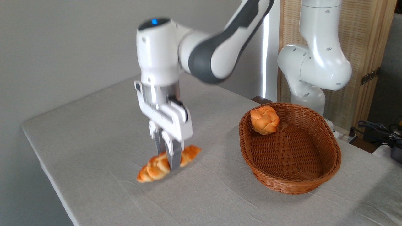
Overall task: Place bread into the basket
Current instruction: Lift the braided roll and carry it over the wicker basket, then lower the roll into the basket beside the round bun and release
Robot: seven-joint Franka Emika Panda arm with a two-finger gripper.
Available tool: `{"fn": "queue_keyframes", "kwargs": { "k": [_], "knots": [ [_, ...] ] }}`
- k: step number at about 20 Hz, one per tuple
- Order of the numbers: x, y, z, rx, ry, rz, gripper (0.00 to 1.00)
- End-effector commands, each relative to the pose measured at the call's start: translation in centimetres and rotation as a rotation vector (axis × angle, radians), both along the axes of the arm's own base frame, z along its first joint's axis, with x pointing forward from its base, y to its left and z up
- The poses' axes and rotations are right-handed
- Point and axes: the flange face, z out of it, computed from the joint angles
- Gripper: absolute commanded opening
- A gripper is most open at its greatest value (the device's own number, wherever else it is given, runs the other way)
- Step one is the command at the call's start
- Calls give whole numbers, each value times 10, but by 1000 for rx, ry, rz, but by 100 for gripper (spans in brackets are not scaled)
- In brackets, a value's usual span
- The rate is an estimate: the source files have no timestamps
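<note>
Bread [157,166], a braided golden loaf, sits pinched in the gripper [171,163], while the oval wicker basket [314,182] at three o'clock holds a knotted bun [264,120].

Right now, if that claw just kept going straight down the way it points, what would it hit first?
The gripper points down, its jaws closed on the bread. Straight below lies only the table, so the loaf would probably press into the tabletop first; the gap beneath it is hard to judge.

Soft daylight, faint shadows, motion blur on arm [194,53]
</note>
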Motion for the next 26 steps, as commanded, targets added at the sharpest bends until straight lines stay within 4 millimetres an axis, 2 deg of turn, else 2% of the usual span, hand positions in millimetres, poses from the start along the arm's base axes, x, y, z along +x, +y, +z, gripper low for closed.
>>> {"fn": "queue_keyframes", "kwargs": {
  "k": [1,2,3,4,5,6,7,9,10,11,12,13,23,26],
  "knots": [
    [-73,48,106,-63,20,-78,31],
    [-100,64,119,-80,63,-154,31],
    [-125,82,123,-103,109,-244,35],
    [-149,101,118,-121,159,-329,39],
    [-167,120,111,-129,190,-406,39],
    [-179,145,100,-113,220,-447,39],
    [-185,161,88,-94,247,-474,41],
    [-186,168,71,-73,281,-500,45],
    [-185,169,61,-60,301,-505,52],
    [-185,170,49,-46,317,-509,64],
    [-187,176,37,-46,322,-501,84],
    [-190,182,30,-61,322,-490,98],
    [-189,182,27,-69,326,-492,100],
    [-190,190,23,-97,322,-486,100]
  ]
}}
